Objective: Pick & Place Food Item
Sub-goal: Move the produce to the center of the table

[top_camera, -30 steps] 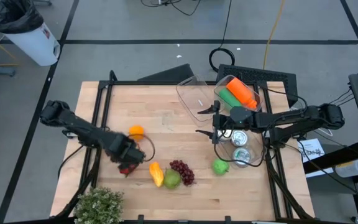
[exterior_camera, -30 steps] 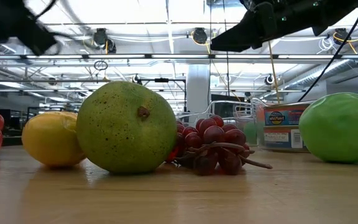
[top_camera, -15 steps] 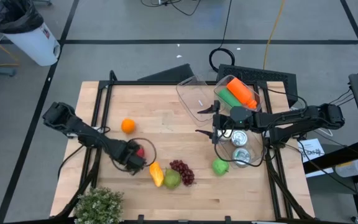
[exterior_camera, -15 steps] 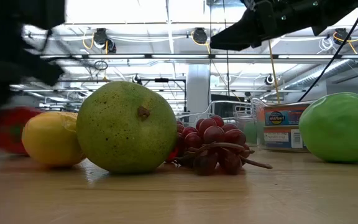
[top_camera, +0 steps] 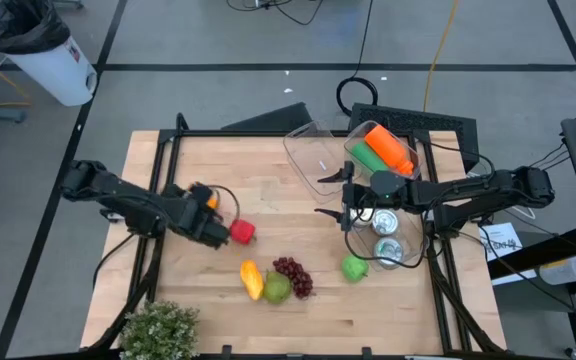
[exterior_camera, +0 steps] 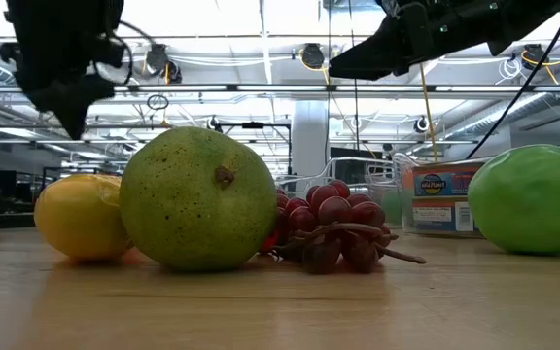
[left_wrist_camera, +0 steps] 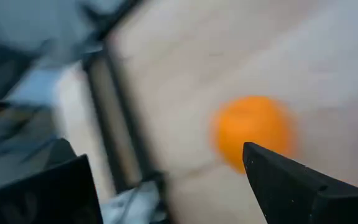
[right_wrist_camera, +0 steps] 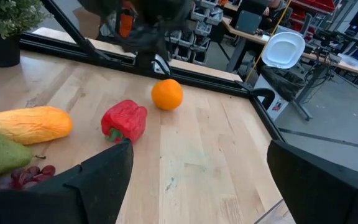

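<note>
Hovering over the orange (top_camera: 208,201), the left gripper (top_camera: 205,219) stood with fingers apart and empty, the red pepper (top_camera: 242,232) just beside it. A clean grasp probably called for centring before closing. The right gripper (top_camera: 345,206), also spread and empty, waited near the clear container (top_camera: 313,150).

One orange (top_camera: 211,201), three cans (top_camera: 385,236)

In the low view, a small can (exterior_camera: 442,199) with a blue and orange label stands on the counter (exterior_camera: 280,301) behind the grapes (exterior_camera: 333,226). The label has some words on it, but they are too small to read. No other words, numbers or signs can be read.
</note>
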